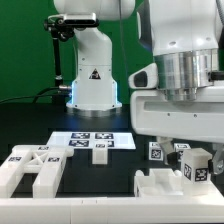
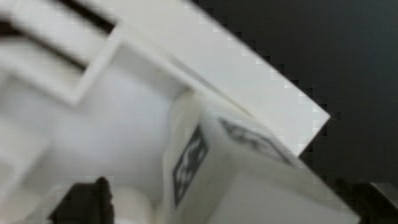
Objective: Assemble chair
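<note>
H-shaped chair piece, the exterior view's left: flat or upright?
Flat: the H-shaped chair piece lies on the table, its H outline facing up.

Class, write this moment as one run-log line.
tool: above chair pieces, exterior view's right | grip: unclear | frame piece: exterior view's left | marker board: centre

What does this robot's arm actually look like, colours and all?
The arm is glossy white and rounded, with a ribbed silver metal collar near its end. The second arm's white base, in the background, carries a black triangle sign and glows blue at the foot.
</note>
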Available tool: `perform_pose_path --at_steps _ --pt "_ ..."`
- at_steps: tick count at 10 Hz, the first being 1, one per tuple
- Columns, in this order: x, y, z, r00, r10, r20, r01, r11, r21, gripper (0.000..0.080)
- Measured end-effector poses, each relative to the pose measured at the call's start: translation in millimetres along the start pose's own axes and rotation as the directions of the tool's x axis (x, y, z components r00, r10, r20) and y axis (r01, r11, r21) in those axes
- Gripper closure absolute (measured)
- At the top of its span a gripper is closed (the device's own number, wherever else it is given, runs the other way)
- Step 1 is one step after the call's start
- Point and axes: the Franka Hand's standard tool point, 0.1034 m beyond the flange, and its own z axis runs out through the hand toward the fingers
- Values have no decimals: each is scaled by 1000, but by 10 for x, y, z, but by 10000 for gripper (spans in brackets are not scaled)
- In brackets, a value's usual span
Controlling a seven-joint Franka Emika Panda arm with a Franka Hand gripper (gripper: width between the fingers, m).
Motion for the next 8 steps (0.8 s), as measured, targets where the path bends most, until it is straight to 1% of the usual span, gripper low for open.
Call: perform_pose_path --at_steps 1,2,4,5,6,7,8 --pt "-8 16 -9 976 -215 20 215 976 -18 178" --pt "-19 12 -27 945 -326 28 327 945 -16 155" --pt "-10 25 -11 897 -441 28 442 897 -17 151" --pt "-8 25 -12 849 -528 29 528 849 -16 150" --pt "-47 -15 -23 763 -645 31 646 763 -31 150" --pt "-136 -95 -28 712 -701 29 702 711 -40 150" --pt "-129 -80 -16 734 -679 30 680 733 -36 150"
